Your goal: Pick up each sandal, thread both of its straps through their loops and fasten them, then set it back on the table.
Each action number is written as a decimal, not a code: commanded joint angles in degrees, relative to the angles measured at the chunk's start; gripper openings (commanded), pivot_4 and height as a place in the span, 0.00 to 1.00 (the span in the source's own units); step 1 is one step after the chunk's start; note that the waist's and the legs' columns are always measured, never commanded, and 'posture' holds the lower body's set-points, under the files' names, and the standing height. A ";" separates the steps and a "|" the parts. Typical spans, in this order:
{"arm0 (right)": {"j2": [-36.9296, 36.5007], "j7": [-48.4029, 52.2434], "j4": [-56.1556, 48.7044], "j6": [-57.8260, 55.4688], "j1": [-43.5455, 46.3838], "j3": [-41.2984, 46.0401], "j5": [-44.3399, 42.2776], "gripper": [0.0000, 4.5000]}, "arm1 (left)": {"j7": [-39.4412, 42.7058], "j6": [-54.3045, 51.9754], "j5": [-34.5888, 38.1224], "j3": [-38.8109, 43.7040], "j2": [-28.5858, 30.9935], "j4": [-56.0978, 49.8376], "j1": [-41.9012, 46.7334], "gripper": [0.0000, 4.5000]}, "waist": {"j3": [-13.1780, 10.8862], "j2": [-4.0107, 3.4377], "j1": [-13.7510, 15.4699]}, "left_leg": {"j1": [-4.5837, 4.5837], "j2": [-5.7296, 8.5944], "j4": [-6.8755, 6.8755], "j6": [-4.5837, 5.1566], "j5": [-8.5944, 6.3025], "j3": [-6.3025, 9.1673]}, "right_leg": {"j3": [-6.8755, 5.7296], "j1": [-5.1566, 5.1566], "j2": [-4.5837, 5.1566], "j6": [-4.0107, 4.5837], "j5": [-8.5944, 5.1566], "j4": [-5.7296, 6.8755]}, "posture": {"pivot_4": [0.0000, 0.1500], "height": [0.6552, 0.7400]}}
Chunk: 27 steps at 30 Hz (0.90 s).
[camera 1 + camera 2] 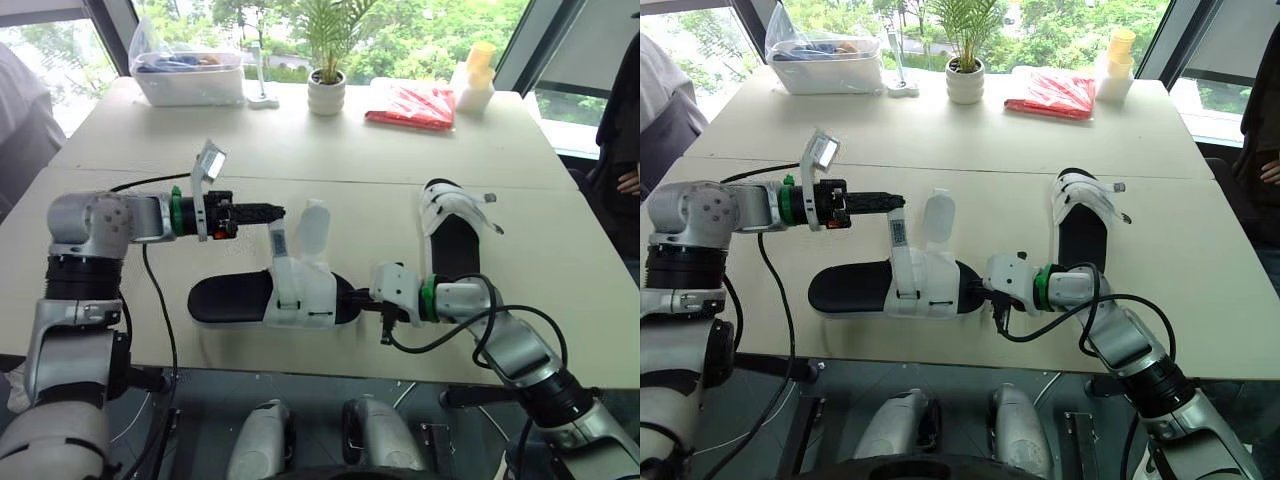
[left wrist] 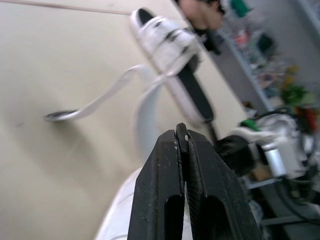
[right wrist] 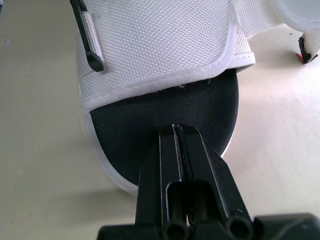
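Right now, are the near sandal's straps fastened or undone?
Undone: both white straps stand up free above the near sandal, not laid down across it.

Light: daylight is coming in through the windows [image 1: 430,30] beyond the far edge of the table [image 1: 330,150].
Brightness: the tabletop is showing bright and even.
Shadows: the near sandal [image 1: 230,298] is casting a soft shadow toward the near edge. A loose strap [image 2: 100,102] is throwing a faint one in the left wrist view.
Glare: the plastic bag [image 1: 150,45] is catching pale highlights.
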<state>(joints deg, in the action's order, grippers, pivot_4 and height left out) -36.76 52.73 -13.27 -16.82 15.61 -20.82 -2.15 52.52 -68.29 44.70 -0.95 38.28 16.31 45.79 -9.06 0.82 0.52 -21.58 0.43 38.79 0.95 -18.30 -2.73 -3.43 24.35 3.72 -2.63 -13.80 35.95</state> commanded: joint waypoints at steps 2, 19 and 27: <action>-1.94 1.36 5.88 -3.03 -3.65 -4.44 4.07 0.00 | 2.63 4.52 -5.09 -3.40 -0.21 0.91 -2.56 0.01 | 0.00 0.01 0.04 | -0.01 0.00 -0.01 0.00 0.00 0.00 | 0.00 0.02 0.00 0.00 0.00 0.00 | 1.00 0.81; -1.80 0.48 5.03 -3.05 -5.04 -4.28 4.12 0.00 | 9.88 3.56 -5.05 0.51 -1.72 1.51 0.27 0.01 | 0.08 0.15 0.18 | -0.03 0.00 -0.01 0.03 -0.02 0.01 | 0.00 0.01 0.01 0.01 0.00 -0.05 | 1.00 0.81; -1.39 0.30 5.27 -2.64 -5.26 -5.01 4.53 0.00 | 10.60 -0.67 -1.99 3.59 -3.63 2.89 7.30 0.01 | 0.10 0.14 0.17 | -0.03 0.00 0.00 0.04 -0.02 0.01 | -0.01 -0.01 0.01 0.01 0.00 -0.07 | 1.00 0.81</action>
<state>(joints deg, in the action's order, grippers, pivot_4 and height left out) -37.02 51.91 -13.82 -16.25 14.55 -20.52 -1.76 63.39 -70.36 42.73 1.53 34.70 19.94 52.29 -8.96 0.96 0.69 -21.61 0.43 38.79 0.99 -18.31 -2.72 -3.44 24.33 3.74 -2.62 -13.80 35.88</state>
